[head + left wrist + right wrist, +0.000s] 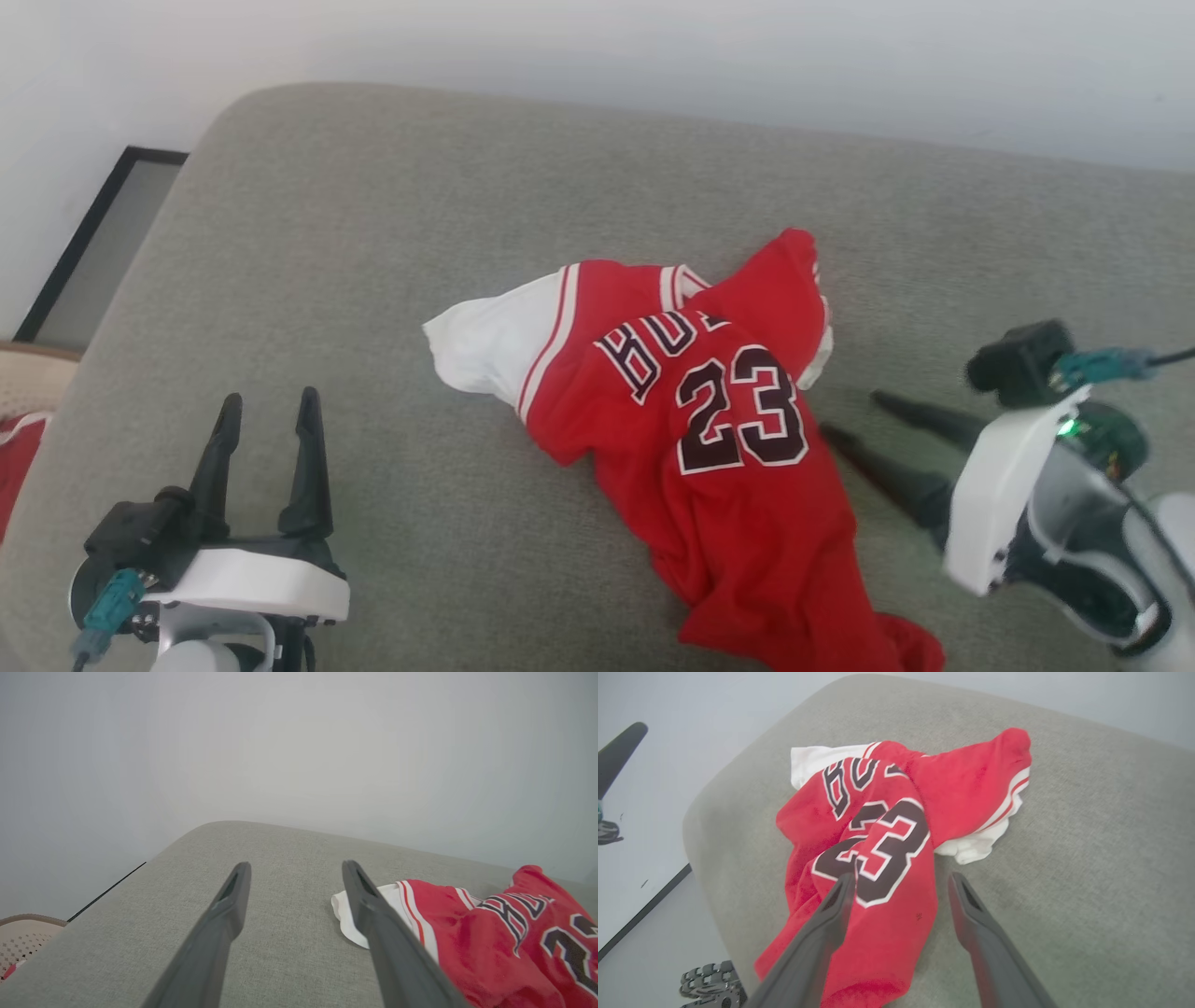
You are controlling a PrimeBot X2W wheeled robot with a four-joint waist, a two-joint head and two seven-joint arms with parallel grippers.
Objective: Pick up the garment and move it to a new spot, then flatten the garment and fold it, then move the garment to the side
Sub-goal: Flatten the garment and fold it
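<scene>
Right gripper [851, 414] has its two dark fingers spread apart and pinches nothing. The tips point at the garment [709, 439] and stand just beside its right edge, low over the grey cushion [373, 233]. The garment lies in a crumpled heap near the middle of the cushion, with the "23" and the lettering facing up. One white sleeve sticks out toward the cushion's left side, a red flap is thrown over the collar, and the hem reaches the cushion's near edge. The left gripper [269, 401] is also spread and empty. It hovers over the near left part of the cushion, well apart from the cloth. Beyond the cushion's left edge I see a pale perforated basket [28, 387]. I judge that the garment is already put down on its spot and that flattening is the step in hand. The next move asks the right gripper alone to take the cloth by the red flap at its upper right so that the flap opens.
</scene>
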